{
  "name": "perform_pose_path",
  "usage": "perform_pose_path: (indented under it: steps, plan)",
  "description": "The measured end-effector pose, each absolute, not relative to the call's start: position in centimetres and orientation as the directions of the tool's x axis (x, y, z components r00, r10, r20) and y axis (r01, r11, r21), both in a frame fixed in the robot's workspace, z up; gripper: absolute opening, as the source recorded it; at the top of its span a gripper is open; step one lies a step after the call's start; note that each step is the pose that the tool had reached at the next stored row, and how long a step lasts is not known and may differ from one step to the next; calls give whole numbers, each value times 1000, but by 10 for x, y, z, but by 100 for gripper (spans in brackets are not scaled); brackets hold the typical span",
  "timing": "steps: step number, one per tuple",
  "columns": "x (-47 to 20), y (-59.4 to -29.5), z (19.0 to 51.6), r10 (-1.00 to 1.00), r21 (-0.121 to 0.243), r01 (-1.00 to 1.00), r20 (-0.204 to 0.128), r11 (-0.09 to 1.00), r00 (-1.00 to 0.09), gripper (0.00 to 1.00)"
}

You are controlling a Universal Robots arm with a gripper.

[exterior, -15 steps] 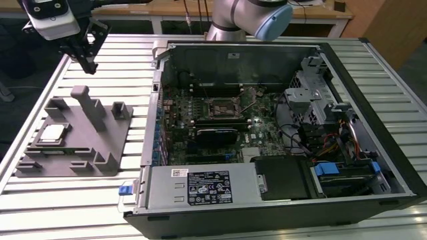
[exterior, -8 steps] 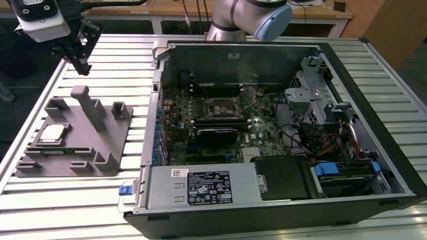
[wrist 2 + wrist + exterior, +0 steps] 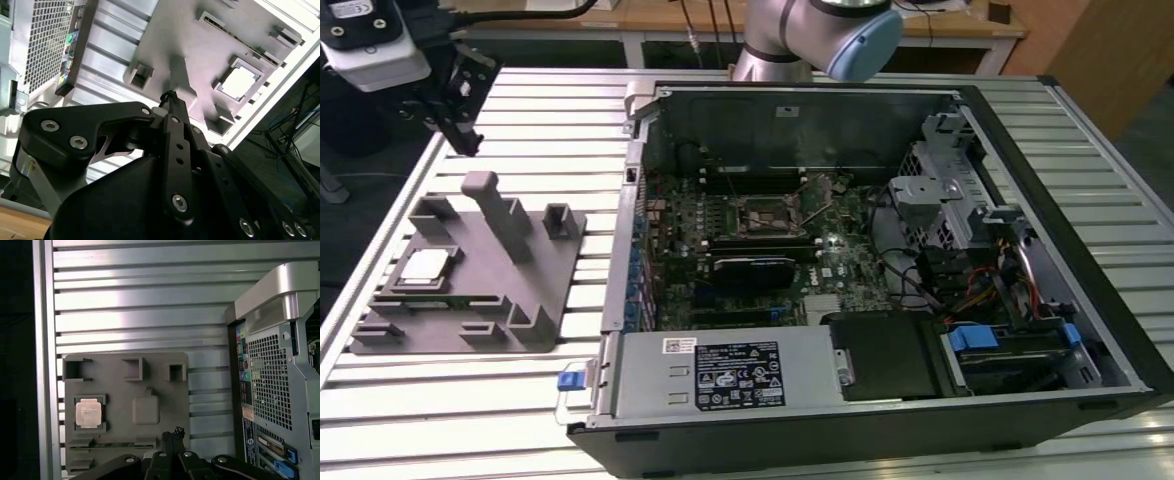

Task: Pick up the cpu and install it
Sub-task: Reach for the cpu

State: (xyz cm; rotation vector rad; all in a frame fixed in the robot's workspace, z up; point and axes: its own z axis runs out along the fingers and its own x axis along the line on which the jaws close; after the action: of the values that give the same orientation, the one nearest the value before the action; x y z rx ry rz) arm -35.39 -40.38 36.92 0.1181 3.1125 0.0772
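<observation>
One ribbed silver metal table point(image 3: 520, 100) is carrying a big open black computer tower point(image 3: 1067, 200) and, to the exterior view's left of it, a flat grey plastic fixture block point(image 3: 534, 290). The black two-fingered gripper point(image 3: 464, 145) is hanging above the table near that block, its fingers pressed together on nothing, while the cpu point(image 3: 427, 266), a small square silvery chip, is lying flat in a shallow recess of the block, well apart from the fingertips. Approaching the chip seems to be the step in hand, and grasping it is calling for the fingers to spread wider than the chip and settle squarely over its edges.
</observation>
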Motion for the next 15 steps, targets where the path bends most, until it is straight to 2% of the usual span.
perform_pose_path:
  steps: [15]
  plan:
    - [-387, -405, 352, 76, 51, 75, -24, 996, -997, 11]
